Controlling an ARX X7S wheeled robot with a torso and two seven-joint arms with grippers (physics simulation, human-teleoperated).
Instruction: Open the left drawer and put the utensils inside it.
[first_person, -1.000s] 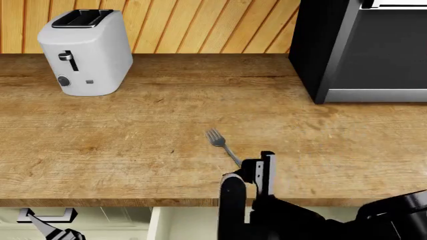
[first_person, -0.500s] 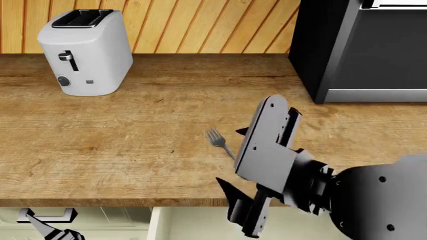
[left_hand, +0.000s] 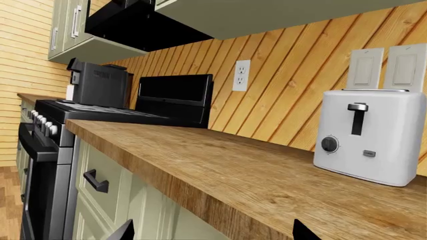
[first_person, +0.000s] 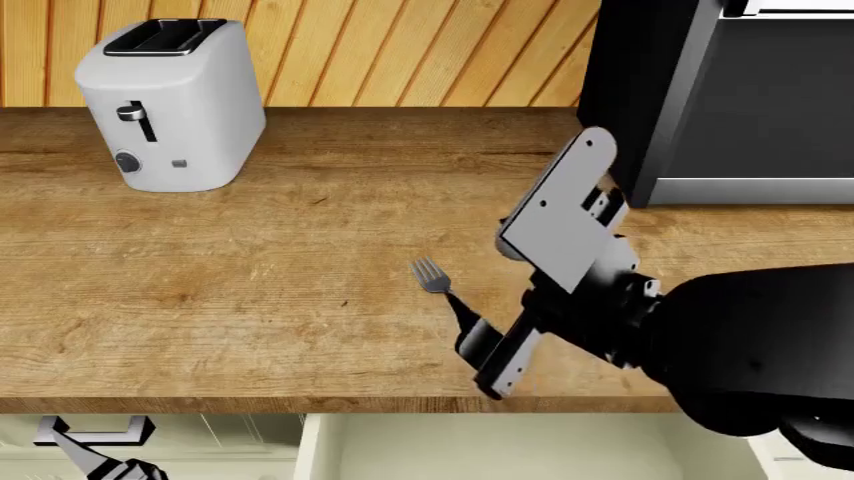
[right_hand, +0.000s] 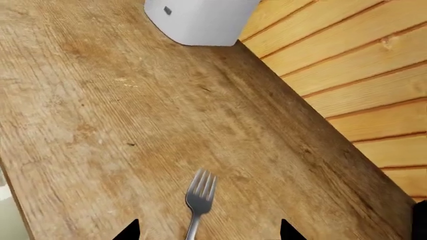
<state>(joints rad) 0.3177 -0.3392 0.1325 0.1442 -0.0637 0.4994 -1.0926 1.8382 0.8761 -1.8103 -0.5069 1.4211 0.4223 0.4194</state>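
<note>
The right claw (first_person: 470, 345) hangs over the handle of the fork (first_person: 433, 276), which lies flat on the wooden table (first_person: 267, 280), and its two tips stand wide apart on either side, so I think it is getting ready to grab the fork. Next it needs to drop down and squeeze. The right arm reaches in from the near edge, and the left claw (first_person: 94, 450) waits low by the left drawer (first_person: 534, 445), which looks pulled out; I cannot tell if that claw is open.
</note>
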